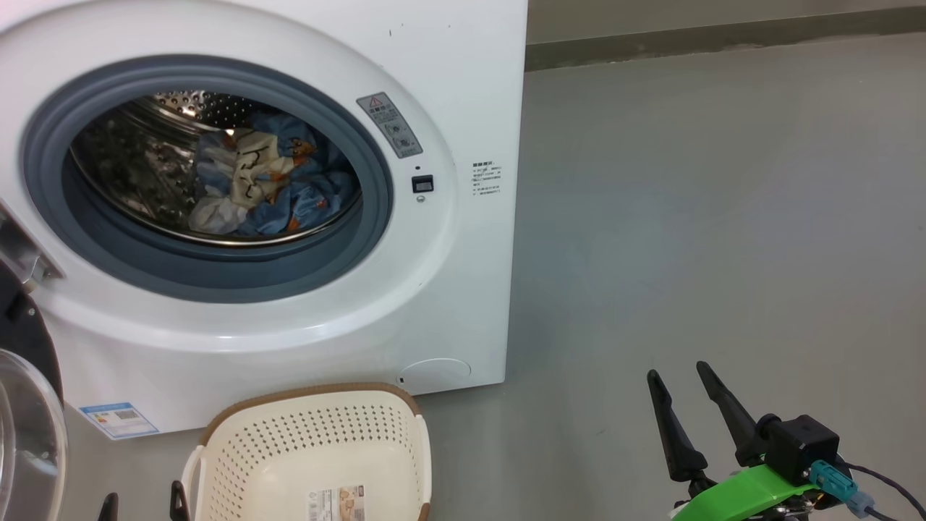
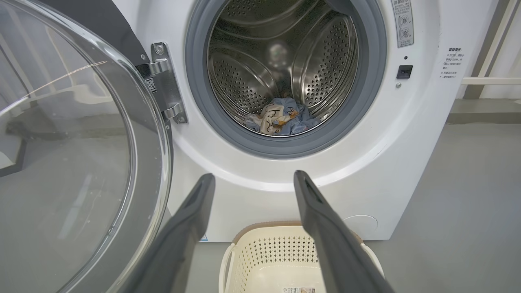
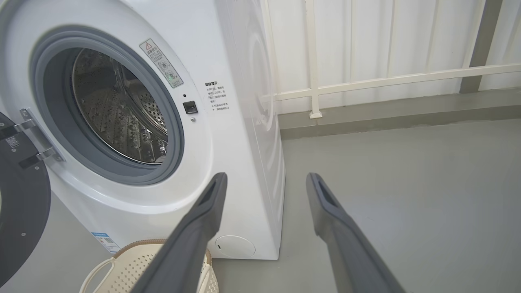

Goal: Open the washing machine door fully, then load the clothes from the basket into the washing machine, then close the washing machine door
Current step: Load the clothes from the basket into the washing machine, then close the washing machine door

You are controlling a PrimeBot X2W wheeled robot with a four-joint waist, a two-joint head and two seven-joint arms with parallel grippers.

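Light-blue patterned clothes lie inside the big white washing machine, and the cream perforated plastic basket stands empty just in front of it. Reaching left for the glossy black round door, I could glance off its bulging glass or clip the basket. My left gripper faces the drum and my right gripper sits low at near right, both spread and holding nothing.

Ahead of the left gripper the washer is glossy white, its gasket matt grey rubber, its drum shiny perforated steel, the clothes soft cloth; left of it the door is clear glass, below it the basket smooth cream plastic
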